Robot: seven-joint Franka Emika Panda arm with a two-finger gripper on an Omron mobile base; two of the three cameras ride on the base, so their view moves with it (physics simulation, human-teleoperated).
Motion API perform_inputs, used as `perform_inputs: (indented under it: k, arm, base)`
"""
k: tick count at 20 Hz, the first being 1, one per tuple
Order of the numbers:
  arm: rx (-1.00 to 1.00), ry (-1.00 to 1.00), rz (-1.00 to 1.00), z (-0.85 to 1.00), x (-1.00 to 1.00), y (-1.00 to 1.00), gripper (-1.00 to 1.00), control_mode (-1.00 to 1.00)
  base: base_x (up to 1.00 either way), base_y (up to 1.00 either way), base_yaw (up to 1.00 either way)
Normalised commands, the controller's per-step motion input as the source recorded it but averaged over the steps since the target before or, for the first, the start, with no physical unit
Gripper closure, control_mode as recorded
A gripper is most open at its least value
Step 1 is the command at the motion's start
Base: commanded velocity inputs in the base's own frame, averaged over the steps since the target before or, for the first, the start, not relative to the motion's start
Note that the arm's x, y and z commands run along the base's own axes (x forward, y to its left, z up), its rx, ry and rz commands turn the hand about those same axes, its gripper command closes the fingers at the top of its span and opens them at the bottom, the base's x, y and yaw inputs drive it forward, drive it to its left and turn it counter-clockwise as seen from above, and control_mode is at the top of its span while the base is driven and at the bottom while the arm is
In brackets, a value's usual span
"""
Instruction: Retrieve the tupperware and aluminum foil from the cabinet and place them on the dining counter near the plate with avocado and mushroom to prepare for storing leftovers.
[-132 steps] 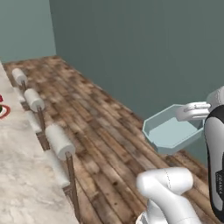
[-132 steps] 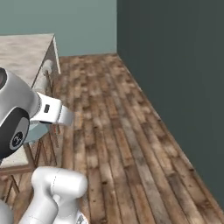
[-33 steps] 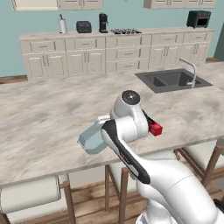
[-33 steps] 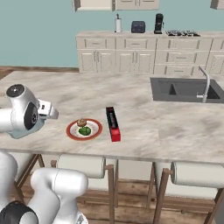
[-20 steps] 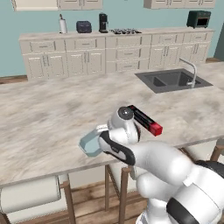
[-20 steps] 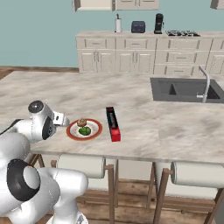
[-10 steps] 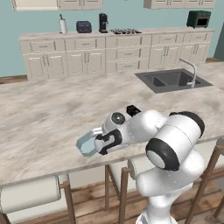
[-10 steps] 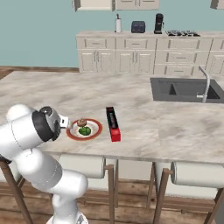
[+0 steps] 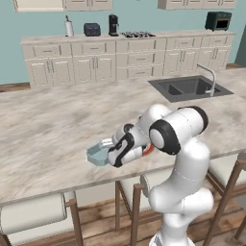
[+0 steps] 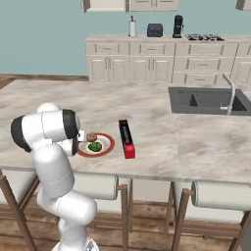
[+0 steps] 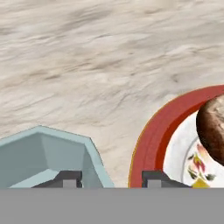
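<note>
While the pincer [image 11: 111, 178] stands parted astride the tupperware [image 9: 99, 154] wall by the plate [image 10: 106, 147] near the surface's [image 9: 43, 129] front edge, release seems underway; lifting clear comes next.

A teal wall [image 9: 139, 14] backed the kitchen, with cream drawer units [image 9: 125, 60] running along it under a pale worktop. Upper cupboards [image 10: 130, 5] hung above. A dark sink [image 10: 208, 100] with a curved tap [image 10: 229, 95] sat in the marble. Padded stools [image 10: 220, 196] stood at the near edge over a wooden plank floor [image 9: 96, 226]
</note>
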Motion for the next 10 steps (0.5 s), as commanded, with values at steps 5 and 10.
perform_inputs:
  k: [5, 10]
  arm:
    - [-0.06, 0.02, -0.06, 0.76, 0.2, 0.29, -1.0, -1.0]
    - [-0.13, 0.1, -0.11, 1.0, 0.02, 0.1, -1.0, -1.0]
  base:
    - [0.0, 0.0, 0.0]
    - [0.0, 0.0, 0.0]
